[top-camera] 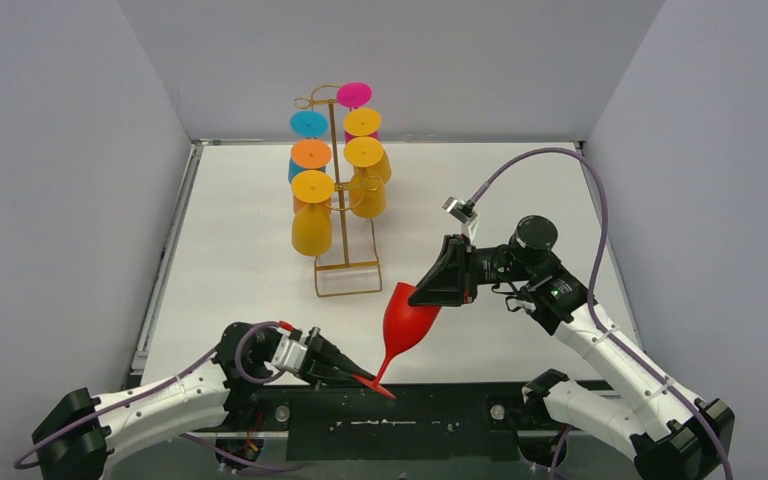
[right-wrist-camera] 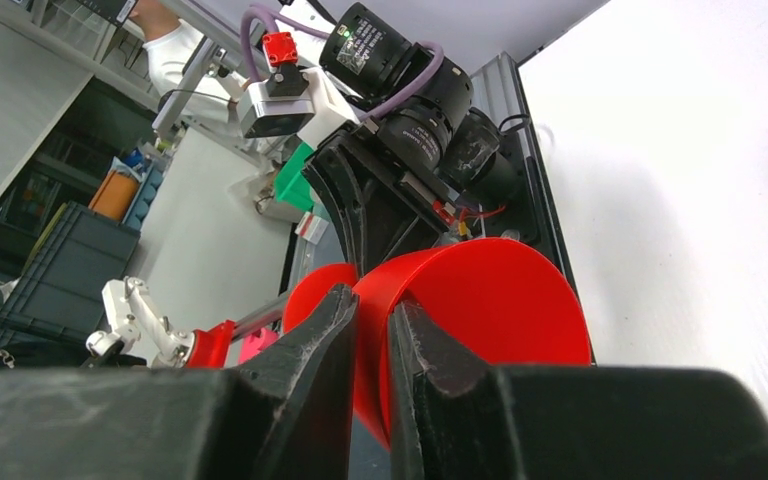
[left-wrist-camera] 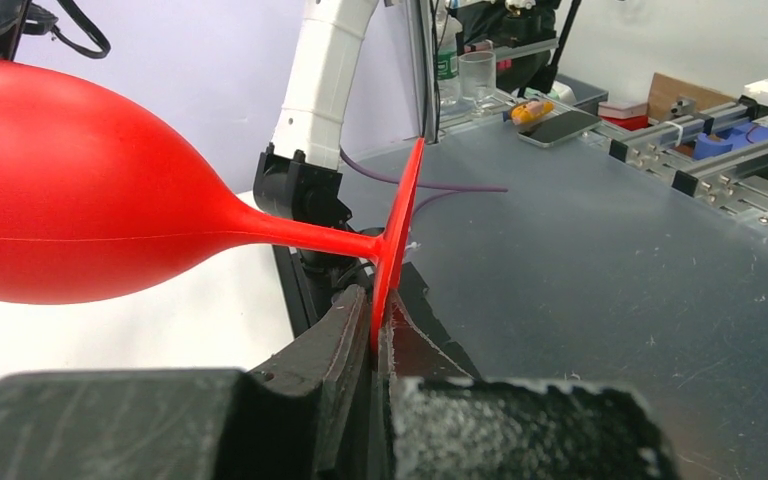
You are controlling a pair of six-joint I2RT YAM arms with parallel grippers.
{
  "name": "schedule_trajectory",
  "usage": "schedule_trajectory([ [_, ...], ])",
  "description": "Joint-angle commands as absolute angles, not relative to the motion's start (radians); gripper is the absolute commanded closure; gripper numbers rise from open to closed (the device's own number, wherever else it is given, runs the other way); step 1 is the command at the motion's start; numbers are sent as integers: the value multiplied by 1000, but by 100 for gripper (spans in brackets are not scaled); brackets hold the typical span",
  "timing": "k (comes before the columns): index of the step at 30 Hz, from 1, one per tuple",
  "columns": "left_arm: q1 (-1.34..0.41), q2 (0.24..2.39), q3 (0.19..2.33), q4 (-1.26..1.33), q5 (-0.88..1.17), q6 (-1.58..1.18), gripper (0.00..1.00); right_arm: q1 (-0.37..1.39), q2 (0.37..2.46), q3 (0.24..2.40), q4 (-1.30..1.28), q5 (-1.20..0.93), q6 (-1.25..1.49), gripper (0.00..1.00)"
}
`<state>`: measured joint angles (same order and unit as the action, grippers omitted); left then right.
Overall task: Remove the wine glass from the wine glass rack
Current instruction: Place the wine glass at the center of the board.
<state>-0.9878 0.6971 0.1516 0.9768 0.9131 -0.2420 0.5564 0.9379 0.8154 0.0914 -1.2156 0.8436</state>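
Observation:
A red wine glass point(top-camera: 405, 318) hangs tilted in the air over the table's near edge, bowl up and right, foot down and left, apart from the gold wire wine glass rack point(top-camera: 348, 278). My left gripper point(top-camera: 368, 380) is shut on the rim of the glass's flat foot; the left wrist view shows the foot point(left-wrist-camera: 400, 230) pinched between the jaws of that gripper point(left-wrist-camera: 378, 330). My right gripper point(top-camera: 422, 296) is shut on the bowl's rim; in the right wrist view the gripper point(right-wrist-camera: 372, 310) has one finger outside and one inside the bowl point(right-wrist-camera: 490, 300).
The rack stands at the table's middle back with several glasses hanging on it upside down: yellow point(top-camera: 311, 228), orange point(top-camera: 311, 154), blue point(top-camera: 309, 124), magenta point(top-camera: 354, 95). Grey walls enclose the table left, right and back. A black strip point(top-camera: 440, 405) runs along the near edge.

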Motion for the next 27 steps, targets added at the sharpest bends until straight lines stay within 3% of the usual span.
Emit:
schedule_trajectory([
  [1, -990, 708, 207, 962, 875, -245, 100, 566, 910, 833, 118, -1201, 802, 100],
  [2, -989, 708, 206, 961, 871, -246, 100, 569, 910, 833, 118, -1199, 799, 100],
  [8, -989, 694, 196, 944, 837, -284, 76, 570, 902, 840, 82, -1182, 754, 100],
  [13, -989, 663, 187, 896, 778, -300, 50, 570, 894, 907, -134, -1129, 579, 100],
  [14, -990, 654, 189, 880, 764, -298, 30, 569, 893, 917, -167, -1104, 555, 100],
  [17, -990, 615, 200, 772, 690, -277, 5, 569, 901, 945, -276, -1012, 474, 100],
  [27, -990, 495, 295, 318, 298, -319, 3, 569, 894, 965, -447, -503, 304, 100],
])
